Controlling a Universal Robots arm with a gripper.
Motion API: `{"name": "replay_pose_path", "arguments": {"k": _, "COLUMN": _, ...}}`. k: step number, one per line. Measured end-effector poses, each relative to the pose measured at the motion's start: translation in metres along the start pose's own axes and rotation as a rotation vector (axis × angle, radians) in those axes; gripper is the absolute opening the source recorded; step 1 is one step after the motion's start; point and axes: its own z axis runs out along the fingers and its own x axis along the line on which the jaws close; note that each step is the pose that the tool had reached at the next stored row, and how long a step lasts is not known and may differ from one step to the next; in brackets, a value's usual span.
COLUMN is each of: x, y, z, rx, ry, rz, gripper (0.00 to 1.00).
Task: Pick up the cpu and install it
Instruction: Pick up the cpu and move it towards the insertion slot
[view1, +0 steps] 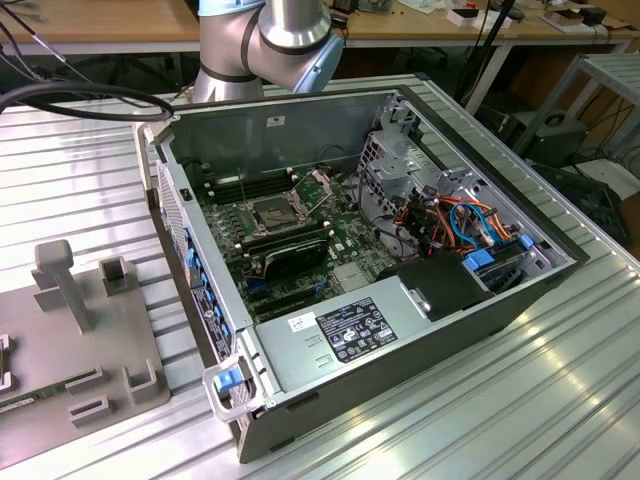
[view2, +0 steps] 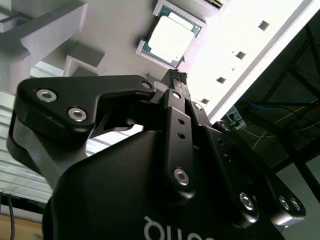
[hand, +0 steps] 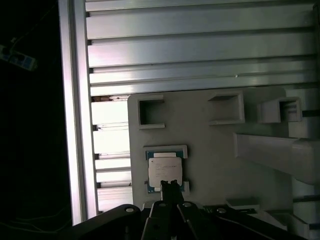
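Pick-up not yet made: in the first wrist view the cpu (hand: 164, 171) lies ungrasped in its nest on the grey fixture (hand: 215, 145), the claw (hand: 170, 186) clenched empty just beside it; installation in the case (view1: 400, 330) outstanding.

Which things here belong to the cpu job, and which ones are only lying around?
Job: cpu, claw, grey holder, socket, computer case.
Lying about: power supply, coloured cables, black hose.
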Motion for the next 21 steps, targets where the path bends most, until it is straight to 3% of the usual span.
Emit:
{"name": "replay_pose_path", "arguments": {"k": 7, "x": 0.0, "y": 0.0, "z": 0.0004, "rx": 0.0004, "ry": 0.0005, "rz": -0.013, "gripper": 0.11}}
{"name": "replay_pose_path", "arguments": {"k": 18, "x": 0.0001, "y": -0.0009, "z": 0.0211, "rx": 0.0049, "ry": 0.0002, "rz": -0.013, "gripper": 0.11}}
{"name": "replay_pose_path", "arguments": {"k": 21, "x": 0.0001, "y": -0.001, "z": 0.0219, "rx": 0.0052, "ry": 0.0005, "rz": -0.013, "gripper": 0.11}}
